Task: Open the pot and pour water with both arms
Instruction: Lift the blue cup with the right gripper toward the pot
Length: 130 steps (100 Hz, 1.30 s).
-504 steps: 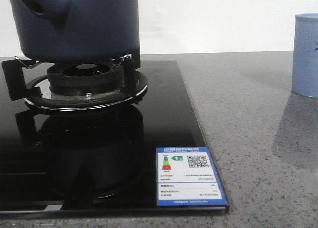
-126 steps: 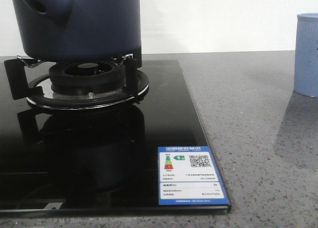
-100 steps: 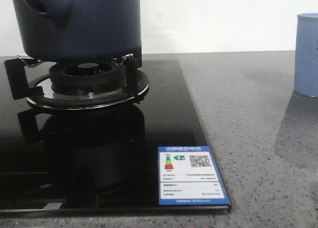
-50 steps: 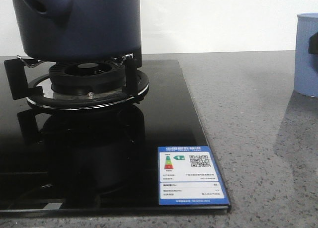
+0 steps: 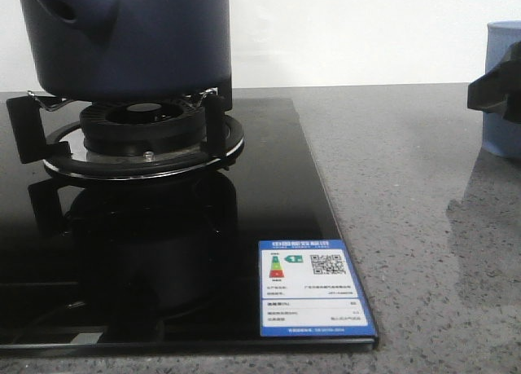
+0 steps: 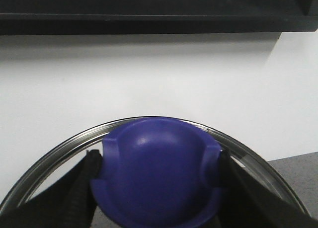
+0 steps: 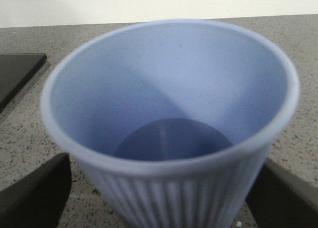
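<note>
Though near (stovetop between), cup (image 5: 503,89) apart.

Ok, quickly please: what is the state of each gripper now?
Left gripper: shut on the round dark blue lid knob.
Right gripper: open, its fingers either side of the light blue ribbed cup.

A matte, smooth-sided navy pot (image 5: 130,36) sits above a glossy black glass cooktop (image 5: 163,252) bearing a shiny printed label (image 5: 316,299); beside it, speckled grey stone-look counter (image 5: 407,227) and a ribbed, matte light-blue plastic cup (image 7: 174,133).
</note>
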Tool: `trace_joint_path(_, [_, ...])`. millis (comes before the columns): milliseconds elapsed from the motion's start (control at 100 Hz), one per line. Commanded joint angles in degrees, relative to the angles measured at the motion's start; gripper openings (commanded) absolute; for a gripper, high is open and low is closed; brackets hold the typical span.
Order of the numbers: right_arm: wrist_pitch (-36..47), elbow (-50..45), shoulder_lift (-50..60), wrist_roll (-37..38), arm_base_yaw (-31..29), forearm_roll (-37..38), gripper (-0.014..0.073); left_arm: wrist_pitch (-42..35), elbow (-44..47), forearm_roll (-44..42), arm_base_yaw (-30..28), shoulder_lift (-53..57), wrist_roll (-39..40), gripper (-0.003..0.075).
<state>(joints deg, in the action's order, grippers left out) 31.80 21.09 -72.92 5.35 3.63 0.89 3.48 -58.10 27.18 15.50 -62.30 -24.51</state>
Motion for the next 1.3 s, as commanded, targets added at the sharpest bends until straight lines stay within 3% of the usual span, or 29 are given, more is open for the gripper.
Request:
trace_joint_path(0, [6.4,1.4,-1.4,-0.4,0.3,0.5,0.0631,-5.7,-2.6,0.3,-0.2,1.7,0.0,0.0328])
trace_joint_path(270, [9.6,1.4,-4.1,-0.4,0.3,0.5,0.061,-5.7,-2.6,0.3,-0.2,1.7,0.0,0.0328])
trace_joint_path(630, [10.1,1.4,-4.1,-0.4,0.3,0.5,0.0341,-5.8,-2.6,0.3,-0.2,1.7,0.0,0.0328])
trace_joint_path(1060, [12.1,1.5,-1.3,-0.4,0.3,2.2,0.0336,-5.8,-2.6,0.3,-0.2,1.7,0.0,0.0328])
trace_joint_path(1130, [10.1,2.2,0.5,-0.4,0.3,4.3,0.0336,-5.8,-2.6,0.3,-0.2,1.7,0.0,0.0328])
trace_joint_path(1290, [-4.4,7.3,4.9,-0.4,0.3,8.5,0.0337,-5.8,-2.6,0.3,-0.2,1.7,0.0,0.0328])
